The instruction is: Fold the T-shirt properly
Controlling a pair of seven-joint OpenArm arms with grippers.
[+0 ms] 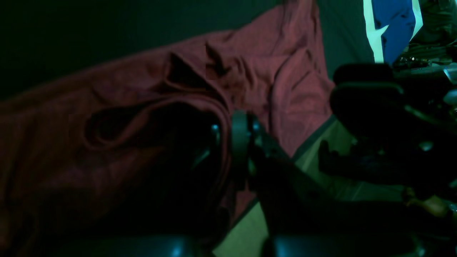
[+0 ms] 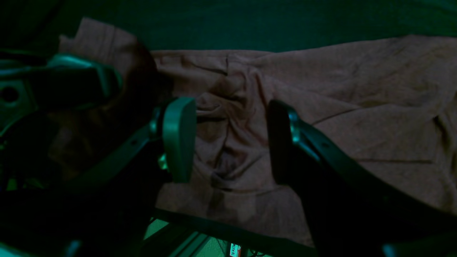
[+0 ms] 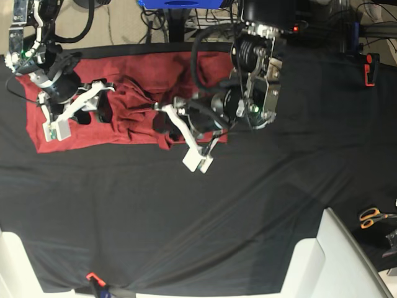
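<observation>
Both arms: black housings with white printed brackets and finger links, seen from the base view. Left arm (image 3: 254, 74) carries a ribbed black cylindrical motor block, a thick black cable looping over it, and a small green light on its wrist plate. Left hand (image 3: 164, 121): black pads on white links ending in a white rectangular piece. Right arm (image 3: 37, 56), the one farther from that cable loop, has thin black wires and a green light near its upper joint. Right hand (image 2: 228, 142): flat, rounded rectangular pads (image 2: 178, 137), dark, on black slotted links with small screws.
</observation>
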